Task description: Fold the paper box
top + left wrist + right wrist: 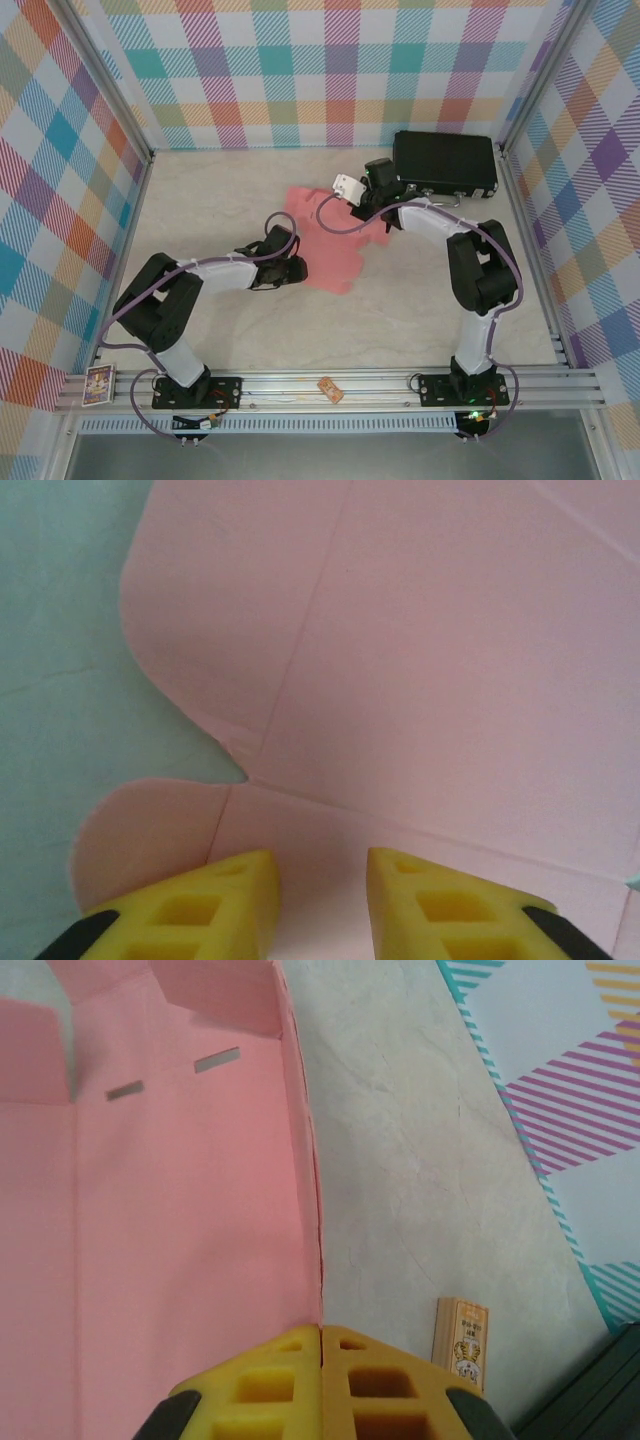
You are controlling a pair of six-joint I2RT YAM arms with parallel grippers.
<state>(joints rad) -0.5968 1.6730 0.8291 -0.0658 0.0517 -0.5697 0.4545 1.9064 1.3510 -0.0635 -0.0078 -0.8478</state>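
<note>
Paper box [325, 240] [420, 660] [180, 1210]: flat pink sheet on tabletop [220, 190], just in front and left of the black case [445, 162].

Right pincer [372, 205] [320, 1345]: closed on the sheet edge nearest the case.

Left pincer [290, 270] [320, 865]: jaws apart, over the sheet's corner farthest from the case.

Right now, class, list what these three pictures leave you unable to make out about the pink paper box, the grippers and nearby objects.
- Top view: the right arm and its cable cover part of the paper box.
- Left wrist view: the box runs off the top and right edges; whether the left gripper touches it is unclear.
- Right wrist view: the shut right gripper hides whether it pinches cardboard; print on the small carton is too small.
</note>
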